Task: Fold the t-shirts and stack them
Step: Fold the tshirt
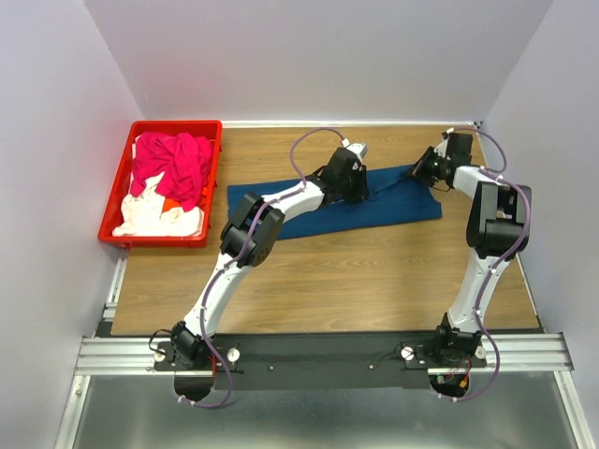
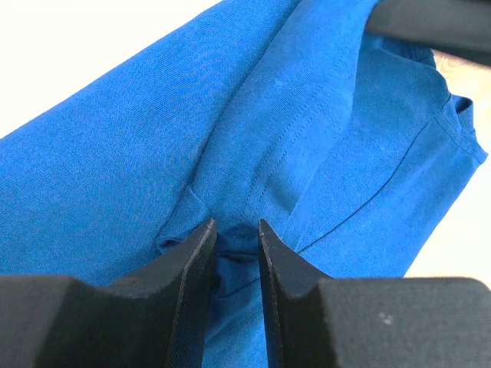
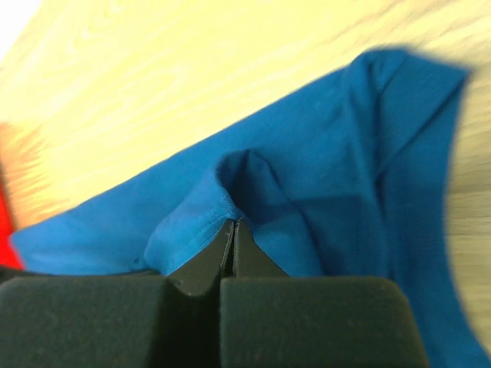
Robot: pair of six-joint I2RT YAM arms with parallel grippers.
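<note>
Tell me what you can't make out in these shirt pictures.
- Top view: in the red crate, the shirts are piled over each other, so their number is unclear.
- Top view: the blue shirt is partly hidden under the left arm.
- Left wrist view: the left gripper covers part of the cloth; frame edges crop the shirt.
- Right wrist view: blur smears the shirt's edge beyond the right gripper.

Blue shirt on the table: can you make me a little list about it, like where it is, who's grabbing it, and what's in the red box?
blue shirt: spread out in a long strip on the wooden table
left jaws: part open over the shirt's middle
right jaws: shut on a bunched fold near the shirt's far right edge
red crate: on the table, left of the blue shirt
in the crate: pink shirt on top, white shirt under it, a bit of orange cloth peeking out
stack: none on the table yet
</note>
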